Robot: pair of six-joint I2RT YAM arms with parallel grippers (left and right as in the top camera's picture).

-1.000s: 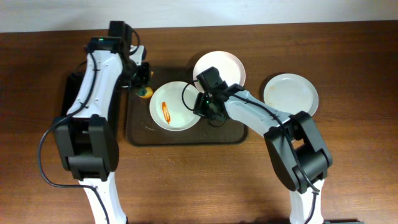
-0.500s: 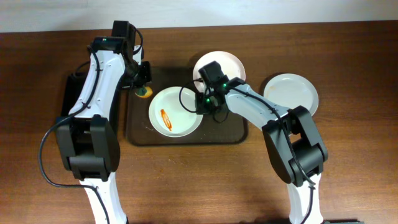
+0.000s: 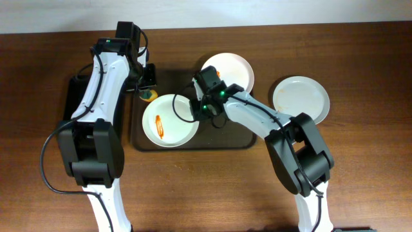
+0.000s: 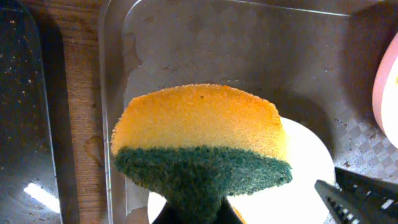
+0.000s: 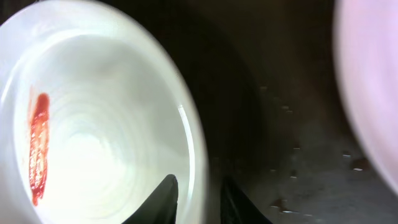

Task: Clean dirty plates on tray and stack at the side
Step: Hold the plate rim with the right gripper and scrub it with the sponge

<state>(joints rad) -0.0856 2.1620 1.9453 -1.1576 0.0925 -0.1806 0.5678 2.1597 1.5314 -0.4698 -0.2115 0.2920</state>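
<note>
A white plate (image 3: 169,120) with an orange-red smear (image 3: 159,126) lies at the left of the dark brown tray (image 3: 235,134). My right gripper (image 3: 199,107) is closing on its right rim. In the right wrist view the rim (image 5: 198,163) runs between my fingers (image 5: 166,198), with the smear (image 5: 38,148) on the far side of the plate. My left gripper (image 3: 149,78) is shut on a yellow and green sponge (image 4: 199,137) and holds it above the tray's left edge, over the plate (image 4: 301,180). A second plate (image 3: 232,68) sits at the tray's back. A third, plain white plate (image 3: 300,98) lies on the table to the right.
A narrow black tray (image 3: 69,96) lies left of the brown tray, under my left arm; it also shows in the left wrist view (image 4: 18,124). The right gripper's finger (image 4: 360,199) reaches into the left wrist view. Brown wooden table (image 3: 360,161) lies all around.
My right gripper has dragged the smeared plate leftward across the tray. The left gripper with the sponge has hardly moved.
</note>
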